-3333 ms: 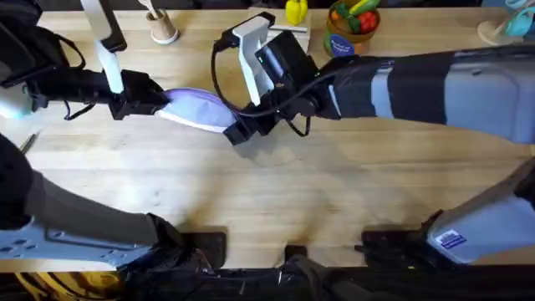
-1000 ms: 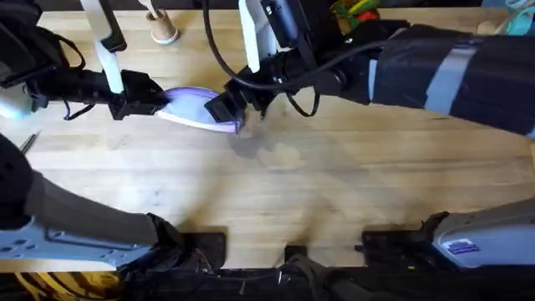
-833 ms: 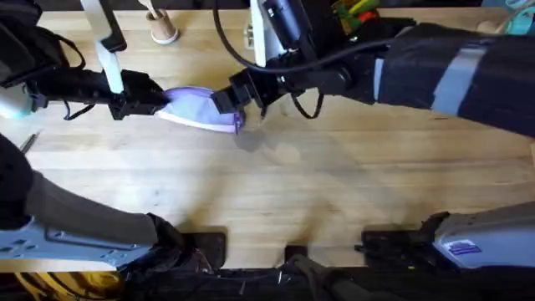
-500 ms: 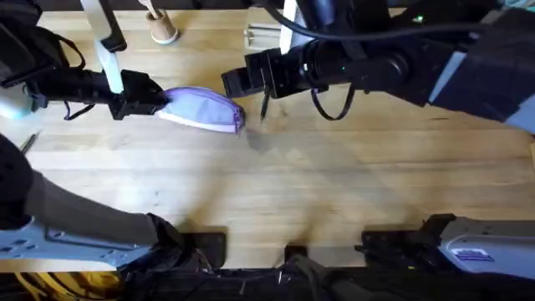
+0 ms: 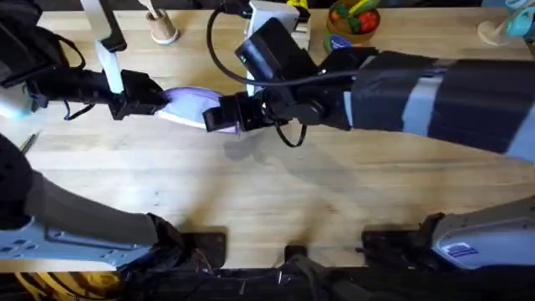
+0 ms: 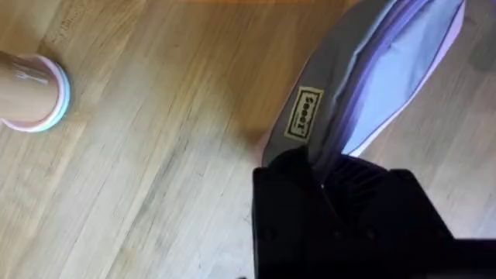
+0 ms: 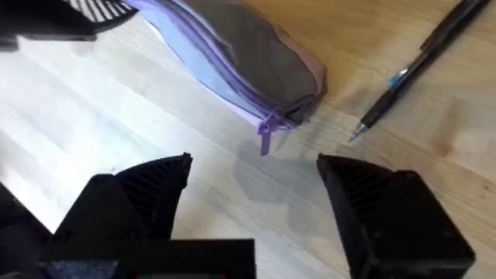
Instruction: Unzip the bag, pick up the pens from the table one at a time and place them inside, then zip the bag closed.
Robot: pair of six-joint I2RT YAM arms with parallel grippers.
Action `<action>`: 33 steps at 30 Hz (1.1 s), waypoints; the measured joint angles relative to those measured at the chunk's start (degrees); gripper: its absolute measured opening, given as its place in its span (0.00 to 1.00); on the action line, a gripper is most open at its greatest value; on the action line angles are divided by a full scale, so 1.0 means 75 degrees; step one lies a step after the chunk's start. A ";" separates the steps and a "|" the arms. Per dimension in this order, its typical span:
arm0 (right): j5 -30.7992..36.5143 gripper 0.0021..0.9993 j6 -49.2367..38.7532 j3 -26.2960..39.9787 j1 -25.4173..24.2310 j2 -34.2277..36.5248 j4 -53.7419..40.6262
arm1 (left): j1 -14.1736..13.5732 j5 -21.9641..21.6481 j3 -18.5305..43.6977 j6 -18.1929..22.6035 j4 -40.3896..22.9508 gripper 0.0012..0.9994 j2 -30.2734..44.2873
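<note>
The bag (image 7: 232, 54) is lavender with a grey-brown side, the pen (image 7: 418, 66) black, the table (image 5: 276, 201) pale wood-grained.

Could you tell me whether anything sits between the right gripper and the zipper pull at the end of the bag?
Nothing visible does. The right gripper hangs open just short of the zipper pull on the bag, with bare table between. A pen lies off to the side, clear of that path.
</note>
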 joint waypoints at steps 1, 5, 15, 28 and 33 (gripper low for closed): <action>0.0000 1.00 0.0083 -0.0007 -0.0010 0.0113 0.0047 | 0.0001 0.0000 -0.0002 0.0000 0.0000 0.04 0.0000; -0.0001 0.95 0.0313 -0.0052 -0.0043 0.0434 0.0539 | 0.0001 0.0000 -0.0002 0.0000 0.0000 0.04 0.0000; -0.0003 0.67 0.0468 -0.0054 -0.0153 0.0590 0.1059 | 0.0001 0.0000 -0.0002 0.0000 -0.0003 0.04 0.0000; 0.0004 0.34 0.0507 -0.0052 -0.0227 0.0678 0.1071 | 0.0000 0.0000 -0.0001 0.0000 0.0000 0.04 0.0000; 0.0029 0.23 0.0501 -0.0052 -0.0227 0.0678 0.1068 | 0.0000 0.0000 0.0000 0.0000 0.0000 0.04 0.0000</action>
